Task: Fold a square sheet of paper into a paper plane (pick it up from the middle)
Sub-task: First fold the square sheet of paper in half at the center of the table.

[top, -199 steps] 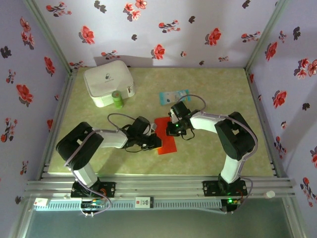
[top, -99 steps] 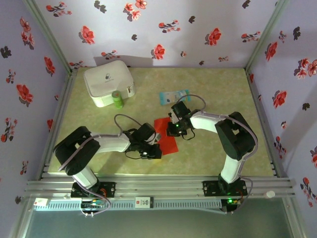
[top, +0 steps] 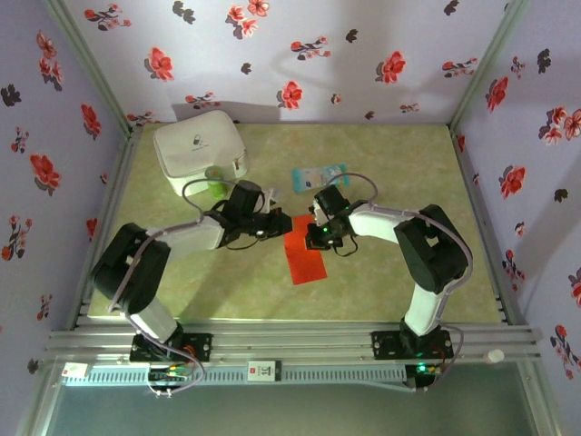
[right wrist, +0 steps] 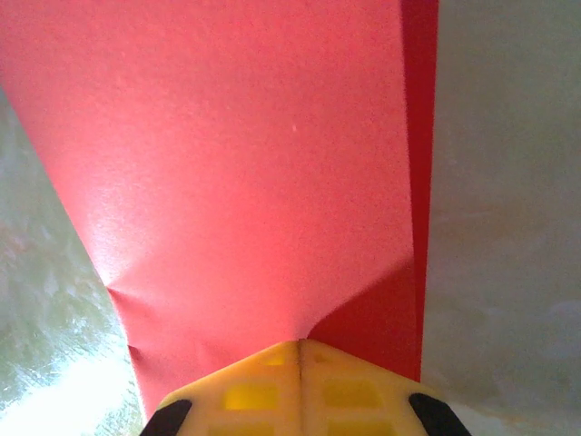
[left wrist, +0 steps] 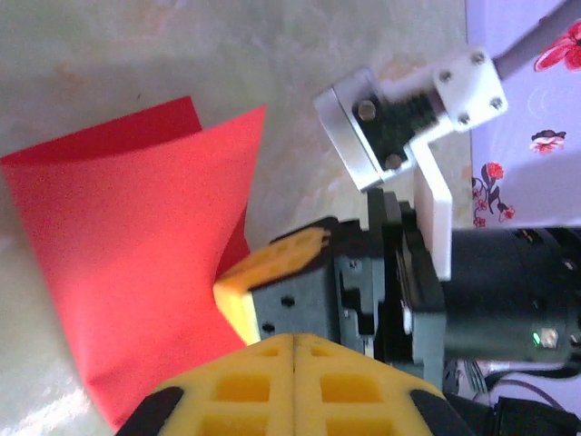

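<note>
The square sheet of paper [top: 307, 259] is bright red and lies on the green table folded into a long oblong, not a dart. My right gripper [top: 314, 238] is shut on its far end. In the right wrist view the paper [right wrist: 254, 163] puckers where it enters my right gripper [right wrist: 301, 343]. My left gripper [top: 282, 224] is shut just left of that far end with nothing in it. In the left wrist view my left gripper [left wrist: 298, 338] has its yellow pads pressed together. Beyond them the paper [left wrist: 127, 263] curls up under the right gripper's fingertip [left wrist: 272, 262].
A white boxy case [top: 198, 153] stands at the back left with a small green container [top: 215, 186] beside it. A pale blue packet [top: 320, 174] lies behind the grippers. Flowered walls close in three sides, and a metal rail [top: 290, 345] runs along the near edge.
My left gripper has swung from the paper's near left side toward the back, up beside its far end. The paper looks about as wide and long as before. The right gripper has held still.
</note>
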You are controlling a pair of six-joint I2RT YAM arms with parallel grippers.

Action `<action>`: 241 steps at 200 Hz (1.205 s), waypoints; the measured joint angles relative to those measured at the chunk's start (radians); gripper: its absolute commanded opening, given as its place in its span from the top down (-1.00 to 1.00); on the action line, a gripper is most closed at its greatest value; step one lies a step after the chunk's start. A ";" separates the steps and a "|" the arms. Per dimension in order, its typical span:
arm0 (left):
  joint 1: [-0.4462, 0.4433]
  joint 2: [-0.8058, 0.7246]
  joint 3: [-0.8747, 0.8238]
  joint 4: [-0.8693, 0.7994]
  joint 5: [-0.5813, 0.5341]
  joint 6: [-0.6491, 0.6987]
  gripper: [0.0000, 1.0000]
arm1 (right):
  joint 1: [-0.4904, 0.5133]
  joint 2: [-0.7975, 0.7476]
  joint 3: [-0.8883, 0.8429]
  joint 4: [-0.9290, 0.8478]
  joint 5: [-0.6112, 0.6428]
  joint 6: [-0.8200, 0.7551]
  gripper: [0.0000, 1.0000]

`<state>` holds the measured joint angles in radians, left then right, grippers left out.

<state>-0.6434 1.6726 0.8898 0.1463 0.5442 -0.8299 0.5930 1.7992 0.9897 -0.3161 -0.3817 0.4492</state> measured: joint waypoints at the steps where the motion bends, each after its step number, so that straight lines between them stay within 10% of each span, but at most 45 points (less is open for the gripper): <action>1: 0.000 0.005 0.001 0.002 0.000 -0.002 0.88 | 0.000 0.000 0.000 0.000 0.000 0.000 1.00; 241: 0.013 0.195 0.036 -0.003 -0.035 0.010 0.82 | -0.016 -0.008 -0.018 0.011 -0.018 0.006 1.00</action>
<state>-0.6300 1.8679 0.9260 0.1436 0.5095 -0.8196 0.5770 1.7912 0.9714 -0.3046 -0.4000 0.4553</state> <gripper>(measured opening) 0.088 0.046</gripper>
